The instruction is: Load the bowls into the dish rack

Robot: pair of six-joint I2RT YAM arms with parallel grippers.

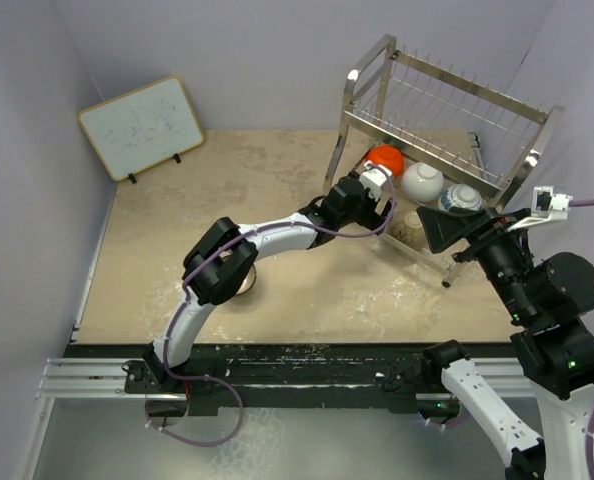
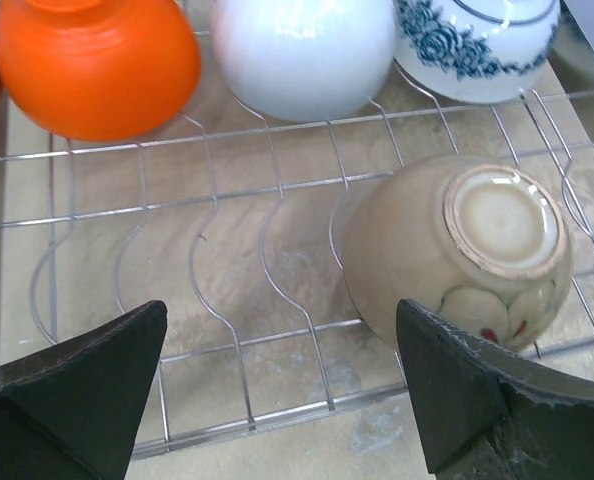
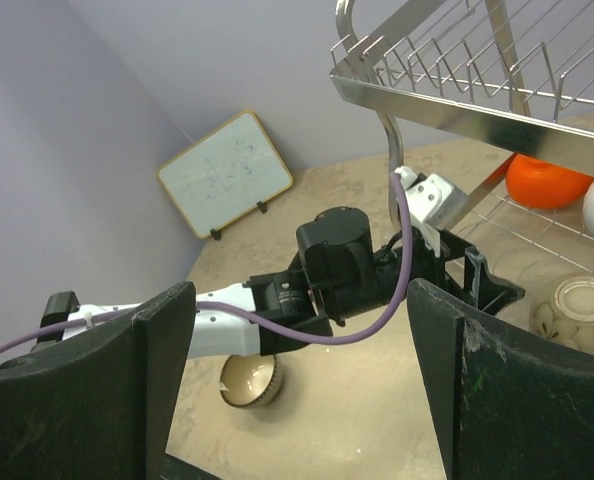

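Note:
The silver wire dish rack (image 1: 447,105) stands at the back right. On its lower tier lie an orange bowl (image 1: 384,158), a white bowl (image 1: 422,182), a blue-and-white bowl (image 1: 461,198) and a beige bowl (image 1: 409,228) turned bottom up. The left wrist view shows all of them: orange bowl (image 2: 97,65), white bowl (image 2: 302,55), blue-and-white bowl (image 2: 477,45), beige bowl (image 2: 457,250). My left gripper (image 2: 287,400) is open and empty at the rack's front edge, left of the beige bowl. A tan bowl with a pale inside (image 3: 247,380) sits on the table under the left arm. My right gripper (image 3: 297,380) is open and empty. No black bowl shows.
A wood-framed whiteboard (image 1: 142,125) leans at the back left wall. The left arm (image 1: 277,235) stretches across the table's middle toward the rack. The rack's upper tier (image 3: 447,95) hangs above the bowls. The right arm (image 1: 537,290) stands beside the rack's right front corner.

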